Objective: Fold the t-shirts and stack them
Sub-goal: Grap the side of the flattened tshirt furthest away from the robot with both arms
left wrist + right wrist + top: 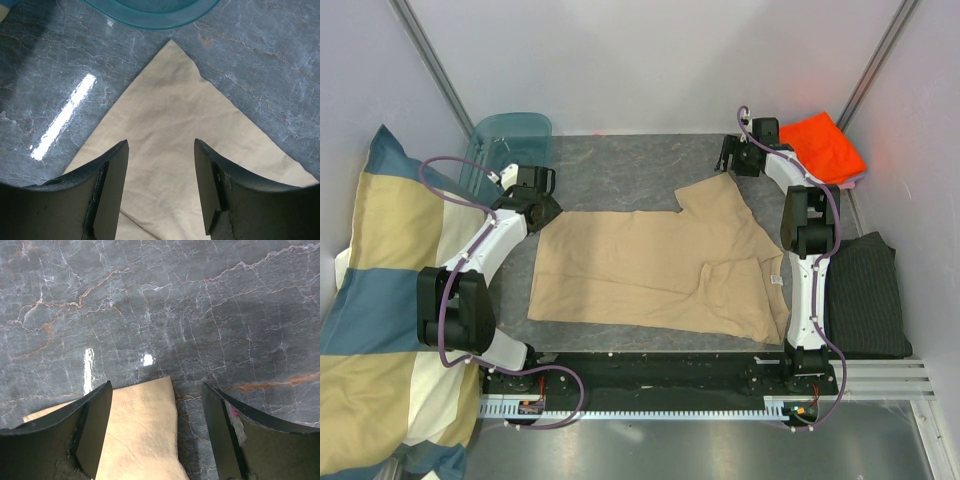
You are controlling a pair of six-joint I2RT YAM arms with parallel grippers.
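Observation:
A tan t-shirt (650, 265) lies spread flat on the grey marble table (620, 175), with one sleeve pointing to the far right. My left gripper (542, 183) hovers open over the shirt's far left corner. In the left wrist view the cloth (170, 110) shows between the spread fingers of that gripper (160, 143), and nothing is gripped. My right gripper (734, 157) stands open at the sleeve's end. The sleeve hem (145, 412) lies between the fingers of the right gripper (156, 386), nearer the left one. A folded orange t-shirt (830, 145) rests at the back right.
A dark grey striped cloth (865, 290) lies at the right edge beside the right arm. A big blue-and-cream checked pillow (380, 300) fills the left side. A teal plastic bin (510, 135) stands at the back left, its rim (150, 12) just beyond the shirt corner.

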